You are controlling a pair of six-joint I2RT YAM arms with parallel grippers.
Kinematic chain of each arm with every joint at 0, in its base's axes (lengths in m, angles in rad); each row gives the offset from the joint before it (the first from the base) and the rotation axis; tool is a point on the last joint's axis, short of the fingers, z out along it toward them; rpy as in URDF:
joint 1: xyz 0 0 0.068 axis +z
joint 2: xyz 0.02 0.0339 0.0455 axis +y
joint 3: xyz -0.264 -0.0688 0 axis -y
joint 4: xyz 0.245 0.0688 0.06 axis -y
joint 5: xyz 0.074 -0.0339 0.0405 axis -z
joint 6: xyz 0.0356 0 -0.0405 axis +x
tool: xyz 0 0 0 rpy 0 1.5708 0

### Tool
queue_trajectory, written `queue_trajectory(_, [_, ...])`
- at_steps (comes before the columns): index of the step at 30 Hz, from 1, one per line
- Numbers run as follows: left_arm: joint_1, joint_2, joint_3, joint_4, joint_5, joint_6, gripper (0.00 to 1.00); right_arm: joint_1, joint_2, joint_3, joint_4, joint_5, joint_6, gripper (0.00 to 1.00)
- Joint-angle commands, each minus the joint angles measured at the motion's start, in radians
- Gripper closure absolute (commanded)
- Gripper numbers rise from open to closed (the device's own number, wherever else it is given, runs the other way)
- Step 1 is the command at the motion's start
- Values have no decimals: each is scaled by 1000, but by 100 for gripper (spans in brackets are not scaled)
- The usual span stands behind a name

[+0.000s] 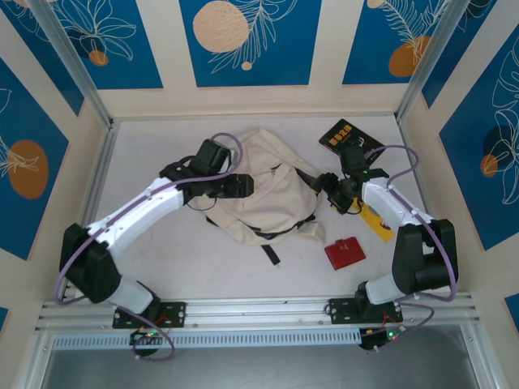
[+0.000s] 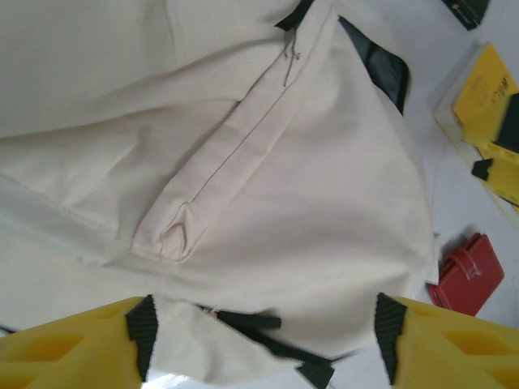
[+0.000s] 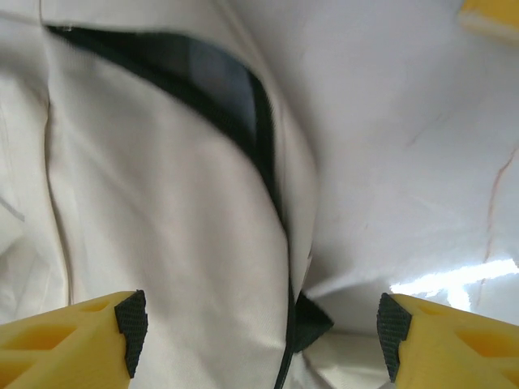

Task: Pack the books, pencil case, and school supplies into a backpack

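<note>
Wide open and holding nothing — left gripper [image 2: 265, 328] and right gripper [image 3: 261, 324], close over the floppy backpack [image 1: 263, 194]. Could grab only loose cloth and slip off

backpack [image 1: 268, 194] mid-table, books [image 1: 350, 138] to its right, pencil case [image 1: 345, 253] nearer

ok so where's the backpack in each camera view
top external: backpack lies at the centre of the frame.
left wrist: backpack spreads from the left edge across the middle.
right wrist: backpack covers the left and centre, very close up.
shared landmark: its black strap, likely the same one.
</note>
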Motion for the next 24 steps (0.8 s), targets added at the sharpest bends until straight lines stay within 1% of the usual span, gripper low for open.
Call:
queue_trajectory(1, [12, 114, 49, 85, 36, -56, 35, -38, 73, 57, -33, -25, -65, 25])
queue_trajectory(2, [12, 156, 69, 96, 36, -58, 39, -44, 91, 69, -38, -27, -69, 25])
queue_trajectory(5, [14, 276, 142, 101, 34, -58, 47, -63, 130, 91, -44, -31, -83, 25])
queue_trajectory(8, [21, 384, 203, 69, -10, -64, 51, -100, 144, 99, -52, -11, -95, 25])
queue_trajectory(11, [33, 462, 238, 29, -62, -57, 52, -152, 156, 108, -65, 14, -116, 25])
queue_trajectory(17, [88, 524, 210, 1, -100, -44, 52, -263, 196, 133, -112, 89, -144, 25])
queue_trajectory(20, [126, 529, 174, 3, -102, -37, 53, -314, 217, 141, -119, 101, -158, 25])
queue_trajectory(24, [191, 530, 125, 13, -86, -34, 52, -345, 285, 189, -135, 88, -186, 25])
